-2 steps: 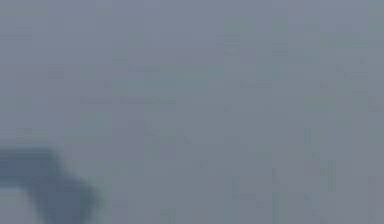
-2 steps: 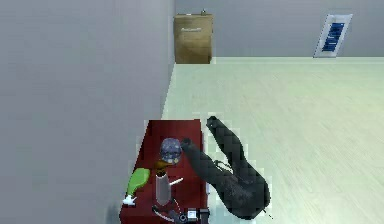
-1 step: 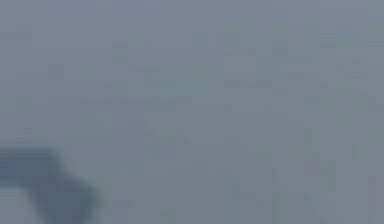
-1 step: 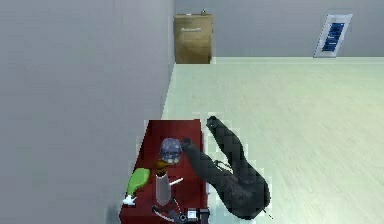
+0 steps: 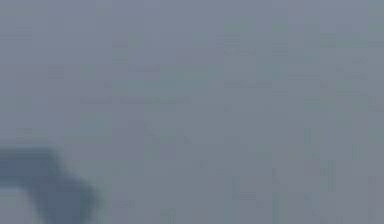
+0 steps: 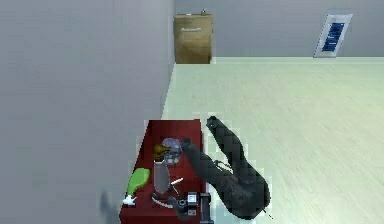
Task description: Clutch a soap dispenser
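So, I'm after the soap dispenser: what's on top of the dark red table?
On the dark red table lie a bright green bottle-like thing, a small grey-and-clear object and a black crumpled mass draped over one side; whatever lies beneath that mass is hidden.

The arm (image 6: 205,211) shows at the arm side view's bottom edge, gripper (image 6: 180,196) just left; whether it holds anything cannot be told

A black crumpled heap (image 6: 236,176) lies beside a dark red table (image 6: 176,130).
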Available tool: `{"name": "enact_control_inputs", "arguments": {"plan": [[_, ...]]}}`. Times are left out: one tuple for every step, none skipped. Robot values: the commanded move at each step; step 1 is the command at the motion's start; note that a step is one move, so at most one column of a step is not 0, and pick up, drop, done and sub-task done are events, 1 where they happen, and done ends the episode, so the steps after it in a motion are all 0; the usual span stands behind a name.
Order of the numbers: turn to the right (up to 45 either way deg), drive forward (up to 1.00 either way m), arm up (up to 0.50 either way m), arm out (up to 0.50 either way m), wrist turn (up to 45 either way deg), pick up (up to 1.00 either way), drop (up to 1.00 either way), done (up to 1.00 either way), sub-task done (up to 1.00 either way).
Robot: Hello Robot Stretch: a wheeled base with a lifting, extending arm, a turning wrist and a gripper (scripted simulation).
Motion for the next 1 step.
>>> {"name": "enact_control_inputs", "arguments": {"plan": [[0.0, 0.0, 0.0, 0.0, 0.0, 0.0, 0.0, 1.0, 0.0]]}}
